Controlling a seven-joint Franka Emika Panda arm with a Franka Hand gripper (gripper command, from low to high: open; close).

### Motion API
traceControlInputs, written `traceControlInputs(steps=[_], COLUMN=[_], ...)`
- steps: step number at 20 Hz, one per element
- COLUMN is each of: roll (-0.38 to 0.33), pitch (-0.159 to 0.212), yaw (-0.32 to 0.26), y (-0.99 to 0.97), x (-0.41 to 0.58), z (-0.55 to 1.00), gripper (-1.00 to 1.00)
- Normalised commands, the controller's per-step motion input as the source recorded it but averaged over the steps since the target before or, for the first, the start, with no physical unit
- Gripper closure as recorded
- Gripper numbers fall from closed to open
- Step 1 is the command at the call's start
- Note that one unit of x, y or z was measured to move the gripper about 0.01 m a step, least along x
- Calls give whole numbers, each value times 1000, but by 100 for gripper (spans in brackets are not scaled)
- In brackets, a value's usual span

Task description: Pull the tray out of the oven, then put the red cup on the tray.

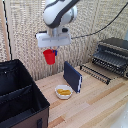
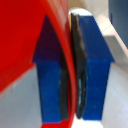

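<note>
The end effector [image 1: 50,52] is pinching the red cup [image 1: 49,56] by its wall: in the wrist view the blue fingers [image 2: 95,65] are pressing together on the thin red rim [image 2: 60,30], one pad inside the cup and one outside. The cup is hanging upright in the air, clear of the surface [image 1: 95,105], so the pick-up part of the second step is looking done.

Taking the oven [image 1: 114,55] as the landmark: the tray [image 1: 95,72] is sitting in front of it, its thin dark bars sticking out low from the oven's front toward the exterior view's left, so I judge the pull-out step complete or nearly so. The held cup is well apart from the oven, off toward the exterior view's left and higher than the tray. What is remaining, by my reading, is carrying the cup across to the tray, lowering it onto the bars and letting go.

Between the cup and the oven, an upright dark-blue panel [image 1: 72,76] is standing on the surface, with a white bowl [image 1: 63,92] of yellow pieces just beside it. A large black case [image 1: 20,95] is lying farthest from the oven.
</note>
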Motion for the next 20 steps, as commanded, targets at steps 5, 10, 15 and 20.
traceControlInputs(steps=[5, 10, 15, 20], roll=[76, 81, 86, 83], pitch=[6, 8, 18, 26], yaw=[-95, -81, -53, -43], y=[-620, -689, -799, -873], x=[207, 166, 83, 2], z=[679, 619, 447, 301], gripper=[100, 100, 100, 100])
